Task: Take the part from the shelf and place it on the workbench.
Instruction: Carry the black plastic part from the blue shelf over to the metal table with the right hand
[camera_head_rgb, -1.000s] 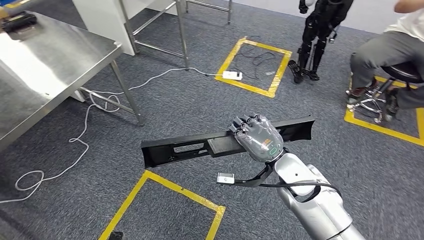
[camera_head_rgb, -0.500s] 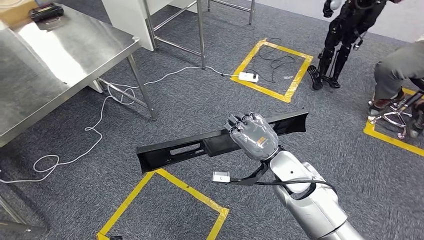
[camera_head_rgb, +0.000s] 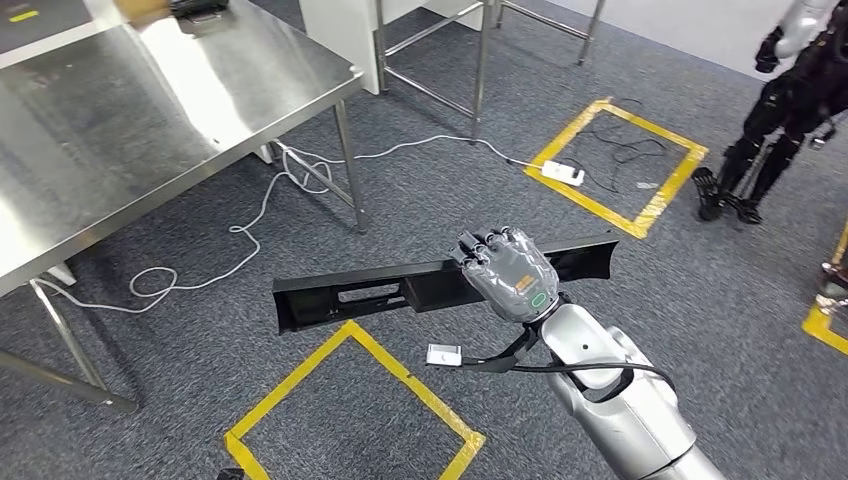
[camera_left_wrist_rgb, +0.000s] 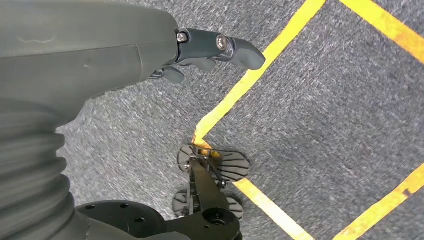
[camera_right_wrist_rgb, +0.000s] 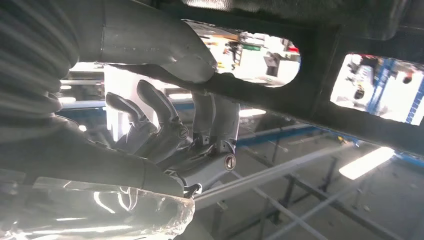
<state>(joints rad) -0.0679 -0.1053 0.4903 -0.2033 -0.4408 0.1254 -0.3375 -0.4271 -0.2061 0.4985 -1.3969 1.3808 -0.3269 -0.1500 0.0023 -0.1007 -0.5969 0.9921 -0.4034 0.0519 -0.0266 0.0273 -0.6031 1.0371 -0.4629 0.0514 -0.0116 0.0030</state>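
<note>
The right hand (camera_head_rgb: 510, 272) is gripping the long black part (camera_head_rgb: 400, 285) right of its middle, holding it level above the floor, the workbench (camera_head_rgb: 140, 120) far left. The overhanging left end risks tipping or clipping the bench leg. The left hand (camera_left_wrist_rgb: 215, 47) is hanging empty, fingers apart.

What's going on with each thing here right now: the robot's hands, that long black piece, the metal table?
Right hand: gripping the long black part, held above the floor.
Long black part: roughly level, in the air.
Left hand: holding nothing, hanging over the carpet.
Steel workbench: no part on it yet.
</note>
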